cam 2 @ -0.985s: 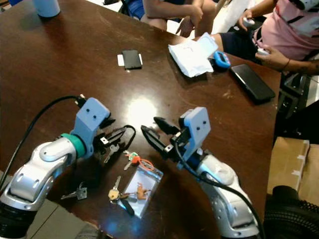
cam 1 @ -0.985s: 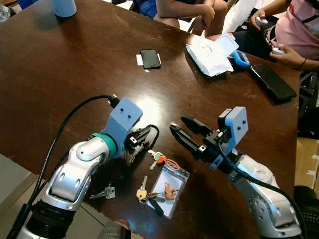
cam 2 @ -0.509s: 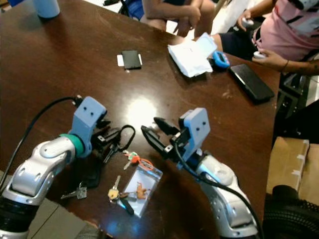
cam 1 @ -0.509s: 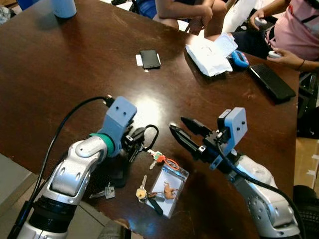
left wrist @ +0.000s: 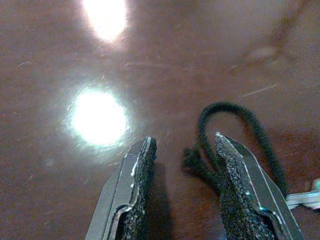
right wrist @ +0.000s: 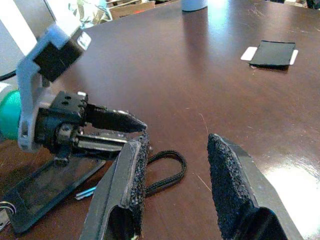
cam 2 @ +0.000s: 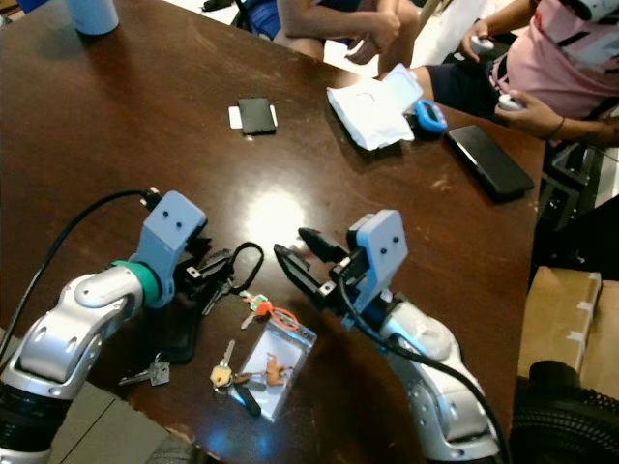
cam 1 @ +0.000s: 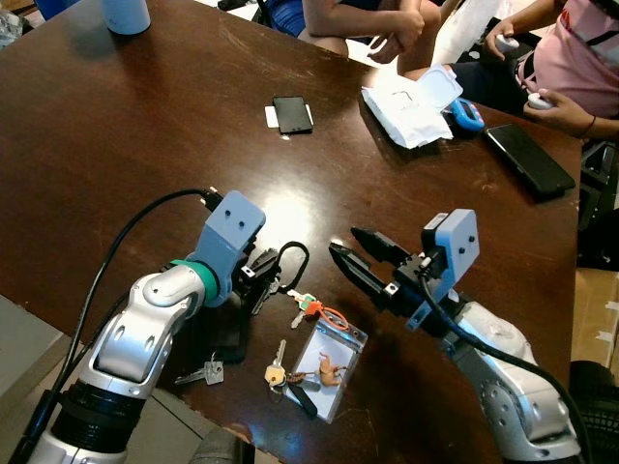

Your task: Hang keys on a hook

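Note:
The keys lie near the front edge of the dark wooden table [cam 1: 145, 116]: one bunch with a red and orange tag [cam 1: 311, 308] on an orange loop, a silver key by a separate black cord loop [cam 1: 293, 259], a brass key [cam 1: 276, 373] beside a clear badge holder [cam 1: 331, 364], and a lone key [cam 1: 209, 371]. My left gripper [cam 1: 263, 282] is low over the table at the cord loop, open; in the left wrist view the cord [left wrist: 231, 108] curls around one fingertip [left wrist: 227, 150]. My right gripper [cam 1: 345, 242] hovers open just right of the keys, pointing at the left gripper [right wrist: 102, 120].
A black flat case [cam 1: 226, 333] lies under my left wrist. Farther back are a black phone [cam 1: 291, 113], a white packet [cam 1: 411, 104], a blue object [cam 1: 466, 113], another phone [cam 1: 528, 159] and a cup [cam 1: 126, 14]. People sit along the far side; one hand [cam 1: 538, 99] holds a controller.
My left gripper has dropped lower and drawn slightly back to the left, so more of the cord loop shows. The right arm has stayed put.

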Robot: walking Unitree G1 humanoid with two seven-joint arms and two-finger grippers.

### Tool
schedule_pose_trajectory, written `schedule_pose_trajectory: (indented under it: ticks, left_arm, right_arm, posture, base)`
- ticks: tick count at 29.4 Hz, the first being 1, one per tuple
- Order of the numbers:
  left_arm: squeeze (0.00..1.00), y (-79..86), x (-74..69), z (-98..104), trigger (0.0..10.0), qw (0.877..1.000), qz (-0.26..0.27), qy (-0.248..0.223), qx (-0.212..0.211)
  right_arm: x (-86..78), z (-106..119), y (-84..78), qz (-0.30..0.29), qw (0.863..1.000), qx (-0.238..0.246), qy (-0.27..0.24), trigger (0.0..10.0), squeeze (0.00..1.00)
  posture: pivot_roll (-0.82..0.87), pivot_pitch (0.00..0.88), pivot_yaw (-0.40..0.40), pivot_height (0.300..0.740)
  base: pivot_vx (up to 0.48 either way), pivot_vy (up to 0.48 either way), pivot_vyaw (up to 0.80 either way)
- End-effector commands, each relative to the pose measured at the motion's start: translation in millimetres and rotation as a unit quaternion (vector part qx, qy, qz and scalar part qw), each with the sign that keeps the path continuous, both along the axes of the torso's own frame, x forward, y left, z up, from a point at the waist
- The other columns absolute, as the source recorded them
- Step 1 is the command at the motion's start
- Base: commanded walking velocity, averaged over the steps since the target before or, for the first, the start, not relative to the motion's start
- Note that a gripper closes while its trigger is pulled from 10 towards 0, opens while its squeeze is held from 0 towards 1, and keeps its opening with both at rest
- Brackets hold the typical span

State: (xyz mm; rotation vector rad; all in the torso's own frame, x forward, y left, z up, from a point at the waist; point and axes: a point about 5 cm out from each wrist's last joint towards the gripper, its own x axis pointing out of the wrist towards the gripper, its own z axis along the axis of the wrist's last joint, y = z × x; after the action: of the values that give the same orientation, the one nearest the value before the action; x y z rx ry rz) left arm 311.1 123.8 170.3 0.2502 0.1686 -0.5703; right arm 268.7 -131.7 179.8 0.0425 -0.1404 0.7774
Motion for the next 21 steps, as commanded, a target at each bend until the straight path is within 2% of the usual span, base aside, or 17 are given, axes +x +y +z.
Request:
schedule_pose_trajectory:
  ticks: [1, 5, 7, 12, 13, 17, 20, 21]
  left_arm:
    - [0.00, -1.0, -0.4, 1.4, 10.0, 1.000, -0.003, 0.006, -0.009]
    - [0.00, -0.4, 0.7, 2.1, 10.0, 1.000, -0.002, 0.005, -0.008]
    - [0.00, -2.0, -1.9, 3.1, 10.0, 1.000, -0.003, 0.011, -0.007]
    - [0.00, -2.9, -2.4, -2.9, 10.0, 1.000, 0.009, 0.024, -0.004]
    - [0.00, -3.2, 0.4, -4.9, 10.0, 0.999, 0.026, 0.030, -0.004]
    - [0.00, -3.2, 0.4, -4.9, 10.0, 0.999, 0.026, 0.030, -0.004]
    - [0.00, -4.7, 4.3, -4.8, 10.0, 0.999, 0.035, 0.029, 0.001]
    - [0.00, -9.1, 7.7, 0.9, 10.0, 0.999, 0.031, 0.024, -0.003]
  right_arm:
    - [-1.0, -4.9, -0.2, 0.002, 1.000, -0.008, 0.006, 10.0, 0.00]
    - [0.0, -5.9, 0.0, 0.002, 1.000, -0.010, 0.006, 10.0, 0.00]
    - [-0.4, -3.9, -0.7, 0.000, 1.000, -0.004, 0.006, 10.0, 0.00]
    - [-0.7, -6.2, -0.6, 0.000, 1.000, -0.007, 0.008, 10.0, 0.00]
    - [-0.6, -7.4, -1.2, -0.002, 1.000, -0.009, 0.010, 10.0, 0.00]
    - [-0.6, -7.4, -1.2, -0.002, 1.000, -0.009, 0.010, 10.0, 0.00]
    - [0.2, -7.8, -1.1, -0.002, 1.000, -0.009, 0.010, 10.0, 0.00]
    - [0.9, -5.8, -1.8, -0.004, 1.000, -0.005, 0.008, 10.0, 0.00]
  posture:
    - [-0.02, 0.171, 0.029, 0.740]
    - [-0.02, 0.163, 0.032, 0.740]
    - [-0.01, 0.197, 0.026, 0.740]
    - [-0.01, 0.178, 0.033, 0.740]
    - [-0.01, 0.186, 0.031, 0.740]
    - [-0.01, 0.186, 0.031, 0.740]
    - [-0.01, 0.183, 0.033, 0.740]
    - [-0.01, 0.204, 0.031, 0.740]
  base:
    - [0.000, 0.000, 0.00]
    - [0.000, 0.000, 0.00]
    - [0.000, 0.000, 0.00]
    - [0.000, 0.000, 0.00]
    - [0.000, 0.000, 0.00]
    - [0.000, 0.000, 0.00]
    - [0.000, 0.000, 0.00]
    - [0.000, 0.000, 0.00]
